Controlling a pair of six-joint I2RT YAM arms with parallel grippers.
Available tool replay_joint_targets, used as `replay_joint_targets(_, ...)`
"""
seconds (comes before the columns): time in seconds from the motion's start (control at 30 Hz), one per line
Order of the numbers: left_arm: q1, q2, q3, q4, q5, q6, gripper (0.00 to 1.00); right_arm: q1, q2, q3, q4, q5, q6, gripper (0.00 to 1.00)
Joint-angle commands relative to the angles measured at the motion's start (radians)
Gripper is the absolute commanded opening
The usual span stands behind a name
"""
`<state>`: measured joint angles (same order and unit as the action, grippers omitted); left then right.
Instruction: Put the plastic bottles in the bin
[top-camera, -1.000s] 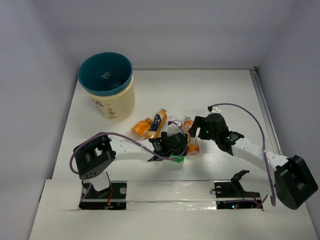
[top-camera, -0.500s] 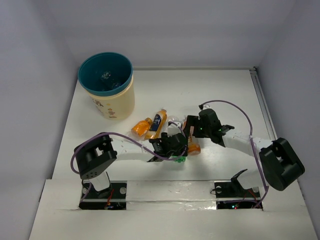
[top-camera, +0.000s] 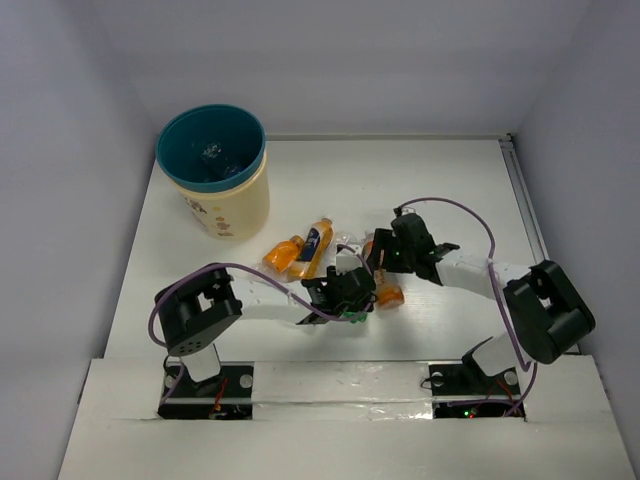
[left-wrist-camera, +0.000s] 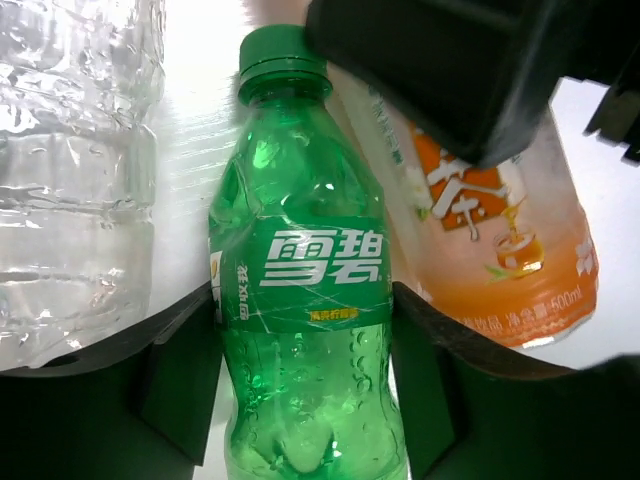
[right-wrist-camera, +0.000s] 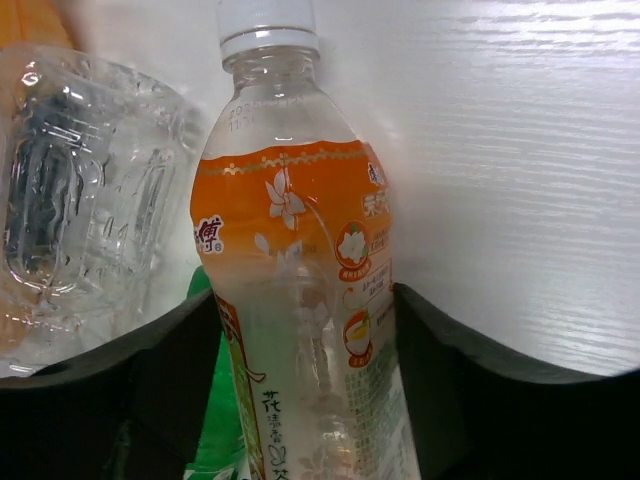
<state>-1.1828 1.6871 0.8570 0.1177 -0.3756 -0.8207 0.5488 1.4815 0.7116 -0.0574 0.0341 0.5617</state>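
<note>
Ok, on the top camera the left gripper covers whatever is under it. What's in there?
Observer: The green bottle, lying inside the left gripper, with a finger pressed against each side.
Operator: And the right gripper?
Observer: The right gripper straddles an orange-labelled bottle with a white cap. I can't tell whether it is clamped.
Operator: Anything crowding them?
Observer: A crumpled clear bottle lies right beside the green bottle, and the orange-labelled bottle sits close on its other side.
</note>
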Motion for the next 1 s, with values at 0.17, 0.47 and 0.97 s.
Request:
replay_joint_targets(0.17, 0.000, -0.154, -0.065, 0.079, 0.007, 0.020, 0.42, -0.007, -0.154, 0.002, -0.045, 0.059, 0.018, 0.51)
replay_joint_targets(0.47, -0.020, -0.489, -0.024, 0.045, -0.040, 0.098, 0.41, -0.007, -0.496, -0.029, -0.110, 0.112, 0.027, 0.47)
replay_joint_targets(0.97, 0.685, -0.496, 0.523, -0.015, -0.071, 0.354, 0.47, -0.007, -0.744, -0.104, 0.034, -0.067, 0.096, 0.48)
